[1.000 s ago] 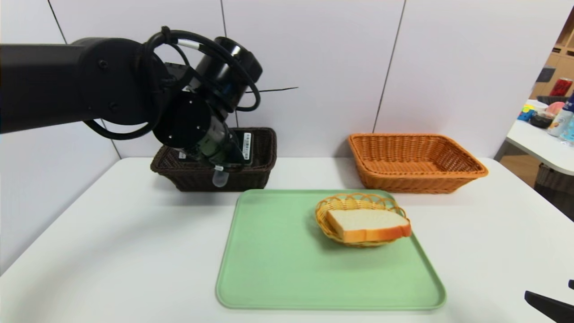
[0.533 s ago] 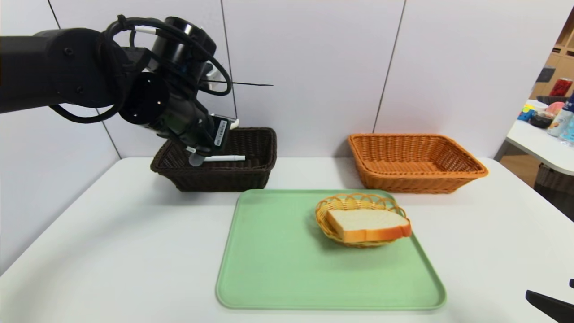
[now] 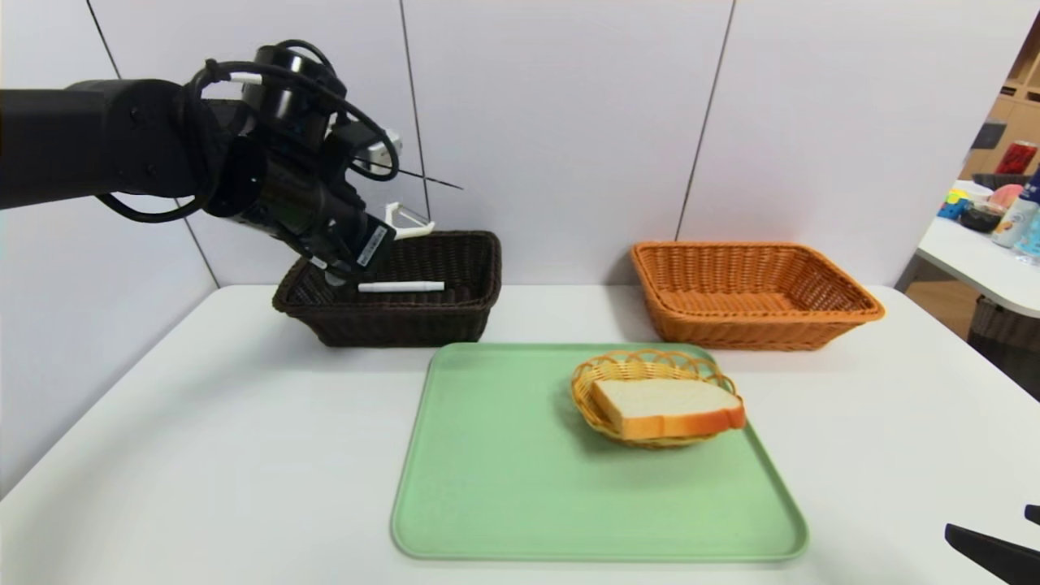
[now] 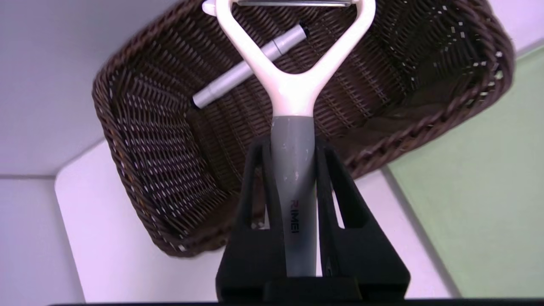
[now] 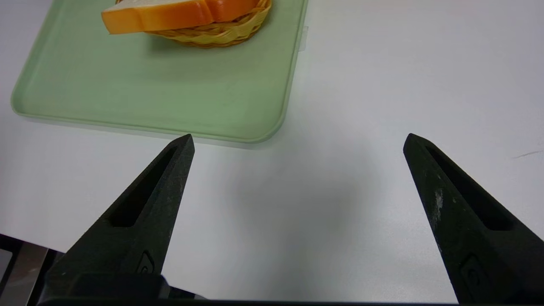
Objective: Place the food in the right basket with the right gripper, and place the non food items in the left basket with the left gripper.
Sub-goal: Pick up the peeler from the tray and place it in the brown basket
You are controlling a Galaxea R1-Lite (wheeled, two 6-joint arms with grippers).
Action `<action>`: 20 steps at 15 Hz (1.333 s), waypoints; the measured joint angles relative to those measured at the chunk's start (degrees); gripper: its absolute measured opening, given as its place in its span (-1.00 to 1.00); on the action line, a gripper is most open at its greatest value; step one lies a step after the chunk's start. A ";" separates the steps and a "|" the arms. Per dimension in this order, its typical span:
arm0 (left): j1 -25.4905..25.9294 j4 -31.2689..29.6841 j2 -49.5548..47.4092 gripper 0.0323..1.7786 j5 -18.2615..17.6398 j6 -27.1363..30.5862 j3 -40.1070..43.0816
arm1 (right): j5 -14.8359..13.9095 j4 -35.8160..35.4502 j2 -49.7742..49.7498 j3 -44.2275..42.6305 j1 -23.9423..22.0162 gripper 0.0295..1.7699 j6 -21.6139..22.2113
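1. Right now the white Y-shaped peeler with a grey handle point(image 4: 293, 140) sits clamped by its handle in the left gripper point(image 4: 293, 170), its head poking out over the large rectangular dark brown woven basket point(image 3: 467, 313) at the table's eleven o'clock.
2. Inside that basket, the slim white marker pen with a black tip point(image 3: 401, 287) already lies across the weave, just under the peeler's head in the left wrist view.
3. To drop it well, I'd say the peeler head should hang over the basket's open middle, beside the pen and well inside the rim, before the fingers part; letting go close above the weave should keep it from bouncing out.
4. Further out, the thick slice of white bread with an orange-brown crust point(image 3: 666, 409) rests untouched in a small oval yellow wicker basket point(image 3: 593, 378) on the pale green plastic tray point(image 3: 504, 479) at the centre.
5. At one o'clock, the large orange-tan woven basket point(image 3: 812, 325) holds nothing.
6. Down at five o'clock, the right gripper point(image 5: 297, 142) hangs over bare white table point(image 3: 203, 455) near the tray's corner, its prongs spread wide with nothing between them.
7. Hard to judge: the peeler's blade is cut off at the left wrist view's edge, and from the head view the arm hides the grip itself.
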 joint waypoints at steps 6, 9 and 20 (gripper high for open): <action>6.34 -2.15 3.69 -0.74 -14.79 19.82 0.55 | -0.10 -0.65 1.73 0.27 -0.02 0.92 0.06; 8.27 -2.62 6.36 -0.74 -20.66 29.17 -0.52 | -0.11 -0.59 2.45 0.28 -0.04 0.92 0.09; 11.11 -3.58 18.69 -0.74 -25.21 43.81 -11.82 | -0.18 -0.43 3.85 0.46 -0.13 0.92 0.01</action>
